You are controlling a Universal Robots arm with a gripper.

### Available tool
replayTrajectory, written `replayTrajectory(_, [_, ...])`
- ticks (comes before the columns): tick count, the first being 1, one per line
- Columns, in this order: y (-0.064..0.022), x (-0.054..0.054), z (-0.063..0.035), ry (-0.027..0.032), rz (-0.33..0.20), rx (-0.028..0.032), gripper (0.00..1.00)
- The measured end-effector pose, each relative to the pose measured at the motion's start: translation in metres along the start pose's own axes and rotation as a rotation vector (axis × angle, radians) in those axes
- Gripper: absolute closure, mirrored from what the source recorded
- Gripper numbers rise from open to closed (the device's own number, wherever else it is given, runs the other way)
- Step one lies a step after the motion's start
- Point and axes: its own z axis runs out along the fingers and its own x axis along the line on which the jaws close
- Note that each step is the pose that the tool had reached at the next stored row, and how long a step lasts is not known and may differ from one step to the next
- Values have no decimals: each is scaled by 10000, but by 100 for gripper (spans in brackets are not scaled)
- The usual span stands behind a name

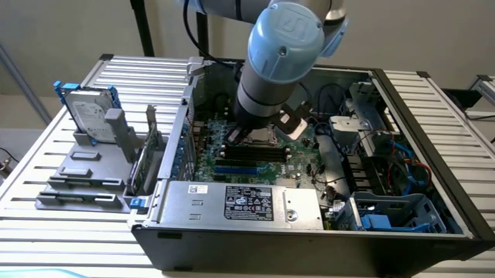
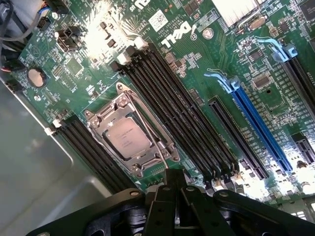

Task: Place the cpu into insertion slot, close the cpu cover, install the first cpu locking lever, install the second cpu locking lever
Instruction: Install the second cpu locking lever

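Your gripper [image 2: 175, 189] pressed together just above the motherboard [image 2: 197, 73] marked DELL, cpu [image 2: 129, 139] seated in the insertion slot [image 2: 101, 129], cpu cover [image 2: 142, 120] down over it, black memory slots [image 2: 187, 113] beside

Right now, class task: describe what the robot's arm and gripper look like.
The arm is a silver-grey tube with a rounded pale-blue joint cap bearing a raised logo; black cables run behind it. The gripper is matte black, with angular linked fingers and visible screw heads.
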Motion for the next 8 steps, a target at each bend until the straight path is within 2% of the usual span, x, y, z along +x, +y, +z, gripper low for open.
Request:
replayTrajectory(3, [-19,-16,40,18,-16,-31,89])
replayTrajectory(8, [-38,-46,114,62,-58,-117,89])
